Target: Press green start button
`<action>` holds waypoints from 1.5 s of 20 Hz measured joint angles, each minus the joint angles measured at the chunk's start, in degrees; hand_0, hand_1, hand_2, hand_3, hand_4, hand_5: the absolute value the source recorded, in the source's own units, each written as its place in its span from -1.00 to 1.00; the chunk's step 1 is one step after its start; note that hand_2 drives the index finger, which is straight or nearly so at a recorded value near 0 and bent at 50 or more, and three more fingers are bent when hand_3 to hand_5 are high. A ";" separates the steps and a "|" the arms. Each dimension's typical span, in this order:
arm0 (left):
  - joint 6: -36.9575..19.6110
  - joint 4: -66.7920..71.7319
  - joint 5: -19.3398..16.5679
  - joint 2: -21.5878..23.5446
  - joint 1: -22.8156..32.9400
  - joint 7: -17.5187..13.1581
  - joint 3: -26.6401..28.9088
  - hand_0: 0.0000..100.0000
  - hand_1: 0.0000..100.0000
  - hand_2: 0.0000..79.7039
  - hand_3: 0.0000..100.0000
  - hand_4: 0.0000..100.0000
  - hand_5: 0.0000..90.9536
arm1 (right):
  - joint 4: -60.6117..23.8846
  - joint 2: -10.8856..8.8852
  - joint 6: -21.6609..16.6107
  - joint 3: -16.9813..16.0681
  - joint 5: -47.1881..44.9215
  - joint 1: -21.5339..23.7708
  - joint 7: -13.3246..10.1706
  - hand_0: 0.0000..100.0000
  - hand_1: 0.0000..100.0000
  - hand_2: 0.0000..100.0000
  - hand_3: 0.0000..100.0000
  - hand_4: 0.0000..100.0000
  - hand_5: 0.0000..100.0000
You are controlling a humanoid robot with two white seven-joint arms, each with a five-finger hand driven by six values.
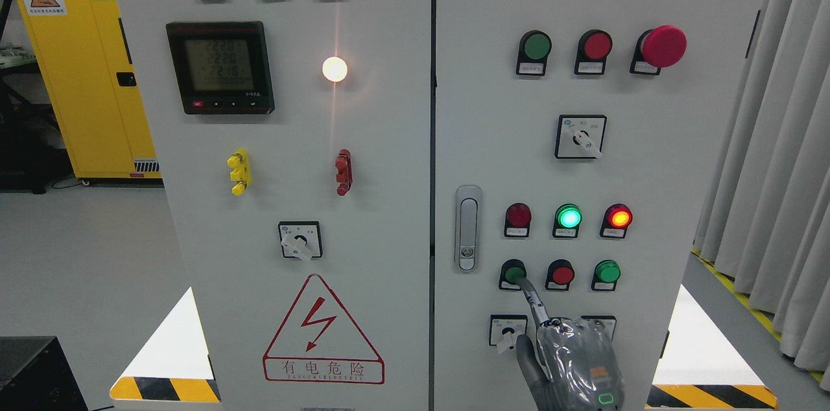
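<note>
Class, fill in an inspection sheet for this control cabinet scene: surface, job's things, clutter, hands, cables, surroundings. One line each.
Surface: white cabinet with two doors, upright, carrying lamps, buttons and switches.
Job's things: green button at lower left of the right door, index fingertip on it.
Clutter: nothing seen.
Hands: right hand comes up from the bottom edge, index finger extended, other fingers curled; left hand not in view.
Cables: thin black cable on the floor by the yellow locker's base, another by the black box at lower left.
Surroundings: yellow locker at left, grey curtain at right, striped floor tape beside the cabinet, lit meter on the left door.
</note>
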 measured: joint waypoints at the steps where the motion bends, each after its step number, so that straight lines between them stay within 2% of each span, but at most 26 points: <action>1: 0.00 0.00 0.00 0.00 0.00 0.00 0.00 -0.76 0.11 -1.00 -1.00 -1.00 -1.00 | 0.00 0.00 0.00 -0.05 -0.01 -0.03 0.13 0.48 0.90 -1.00 1.00 1.00 1.00; 24: 0.00 0.00 0.00 0.00 0.02 -0.01 0.00 -0.76 0.11 -1.00 -1.00 -1.00 -1.00 | 0.35 0.25 0.38 1.10 -0.09 -0.77 0.88 0.48 0.89 -1.00 1.00 1.00 1.00; 30: 0.00 0.00 -0.01 0.00 0.02 -0.01 -0.01 -0.76 0.11 -1.00 -1.00 -1.00 -1.00 | 0.13 0.37 0.15 0.43 -0.19 -0.32 0.95 0.48 0.89 -1.00 1.00 1.00 1.00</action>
